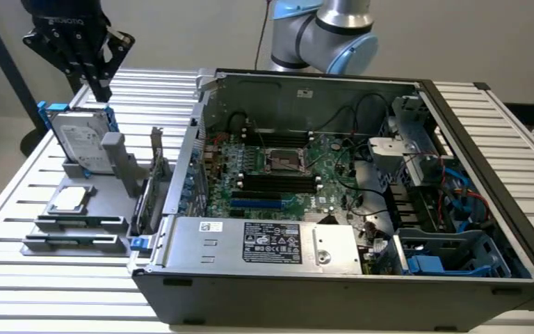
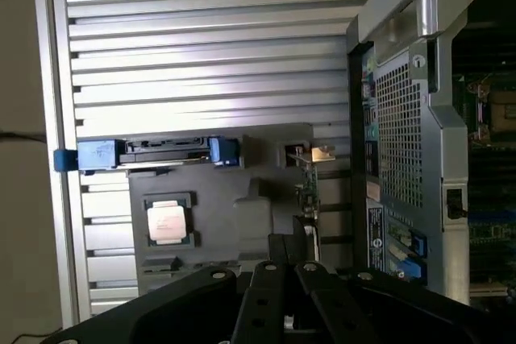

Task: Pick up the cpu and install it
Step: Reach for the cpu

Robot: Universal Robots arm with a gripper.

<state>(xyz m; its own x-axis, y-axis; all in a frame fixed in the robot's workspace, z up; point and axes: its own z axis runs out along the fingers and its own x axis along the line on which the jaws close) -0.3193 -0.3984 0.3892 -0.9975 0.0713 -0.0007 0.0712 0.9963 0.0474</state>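
The cpu (image 1: 70, 200) is a small silver square lying flat in a pocket of the grey holder (image 1: 81, 226) on the slatted table, at the exterior view's left. In the wrist view the cpu (image 2: 167, 221) shows as a pale square in the same holder (image 2: 218, 223). My gripper (image 1: 100, 90) hangs high above the holder's far end, over the upright hard drive (image 1: 80, 142). Its fingers (image 2: 270, 296) are shut together with nothing between them. The empty cpu socket (image 1: 286, 161) sits in the middle of the motherboard inside the open computer case (image 1: 489, 209).
The hard drive with a blue bracket (image 2: 145, 153) stands upright in the holder beside the cpu. An expansion card (image 1: 156, 181) stands between holder and case. A labelled power supply (image 1: 267, 243) lies at the case's near side. Cables and a blue drive cage (image 1: 452, 257) crowd its right.
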